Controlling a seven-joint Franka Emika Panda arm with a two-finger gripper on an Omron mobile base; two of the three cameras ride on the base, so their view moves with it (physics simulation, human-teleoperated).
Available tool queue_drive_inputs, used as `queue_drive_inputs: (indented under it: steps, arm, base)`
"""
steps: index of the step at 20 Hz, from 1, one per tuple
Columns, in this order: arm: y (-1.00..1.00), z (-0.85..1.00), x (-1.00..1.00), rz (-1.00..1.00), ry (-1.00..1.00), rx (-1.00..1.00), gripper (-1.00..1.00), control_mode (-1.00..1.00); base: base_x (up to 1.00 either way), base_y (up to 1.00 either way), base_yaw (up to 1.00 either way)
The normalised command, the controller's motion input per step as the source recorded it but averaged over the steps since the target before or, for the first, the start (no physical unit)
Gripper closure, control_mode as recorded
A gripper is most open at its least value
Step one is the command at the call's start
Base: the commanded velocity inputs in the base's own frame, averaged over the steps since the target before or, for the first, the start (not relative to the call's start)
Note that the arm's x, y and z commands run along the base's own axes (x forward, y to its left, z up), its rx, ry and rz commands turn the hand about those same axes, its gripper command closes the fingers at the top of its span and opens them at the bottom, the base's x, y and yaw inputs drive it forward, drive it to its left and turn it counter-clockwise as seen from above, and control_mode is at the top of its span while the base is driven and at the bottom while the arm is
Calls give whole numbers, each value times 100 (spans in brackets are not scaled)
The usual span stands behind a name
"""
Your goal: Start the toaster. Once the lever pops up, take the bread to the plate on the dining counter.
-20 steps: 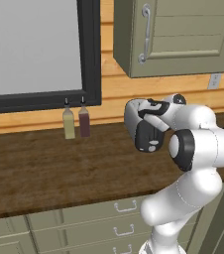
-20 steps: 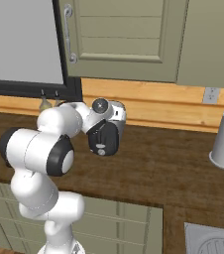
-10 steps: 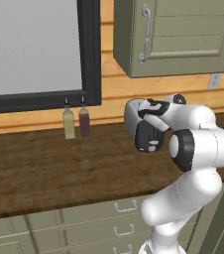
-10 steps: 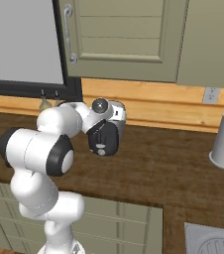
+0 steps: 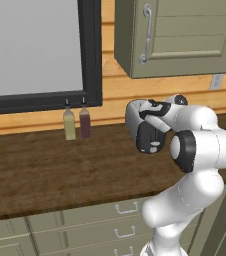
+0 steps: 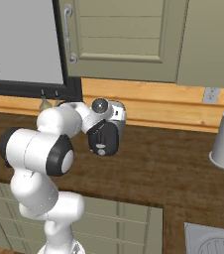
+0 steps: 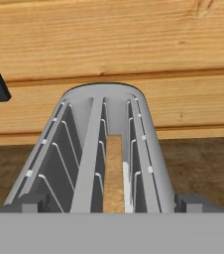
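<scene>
Countertop (image 5: 45,170) below; tool (image 7: 112,202) spread over toaster (image 7: 84,149).

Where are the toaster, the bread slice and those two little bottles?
toaster (image 7: 91,149), hand view, centre bar between slots.
bread (image 7: 114,173), hand view, slice's tan top edge.
bottles (image 5: 70,125), left base view, pale bottle's body.

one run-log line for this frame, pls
phase: toaster not started | gripper: open, above toaster slots, holding nothing | bread: in right slot | bottles: at wall by window
</scene>
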Motion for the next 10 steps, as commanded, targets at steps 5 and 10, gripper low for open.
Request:
queue_drive_inputs:
  steps: [5, 10]
  arm:
    - [0, 0, 0, 0, 0, 0, -100, -100]
    - [0, 0, 0, 0, 0, 0, -100, -100]
  base:
    - [0, 0, 0]
    - [0, 0, 0]
